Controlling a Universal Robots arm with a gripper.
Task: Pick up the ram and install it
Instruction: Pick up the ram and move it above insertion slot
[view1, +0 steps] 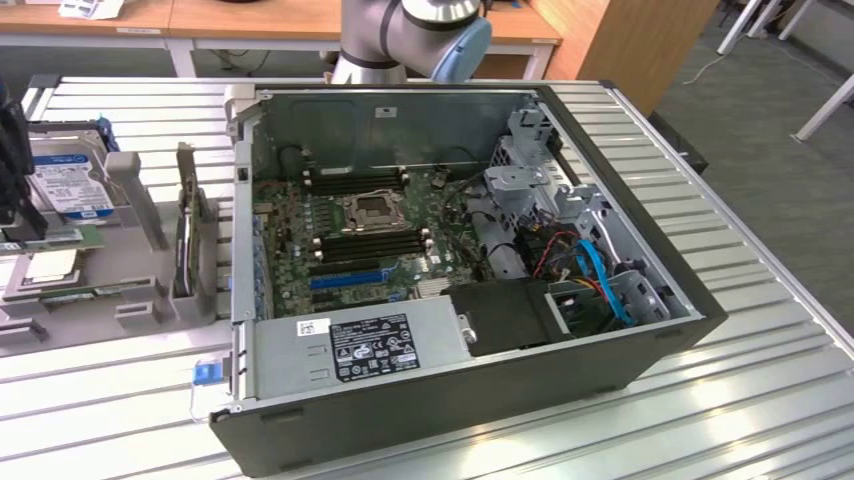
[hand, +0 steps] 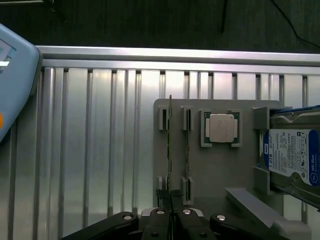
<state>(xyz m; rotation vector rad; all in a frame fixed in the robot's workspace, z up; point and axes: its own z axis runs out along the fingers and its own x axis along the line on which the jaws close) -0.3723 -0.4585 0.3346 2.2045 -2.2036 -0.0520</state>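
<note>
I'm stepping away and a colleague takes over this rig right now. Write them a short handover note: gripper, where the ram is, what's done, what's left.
Gripper: shut, hanging above the gray holder, with the ram seen in it.
Ram: held in the gripper above that holder, on the exterior view's left of the open computer case.
Black memory slots on the motherboard: they look unfilled.
Done: the ram is picked up.
Left: carry the ram to the computer and install it.
</note>
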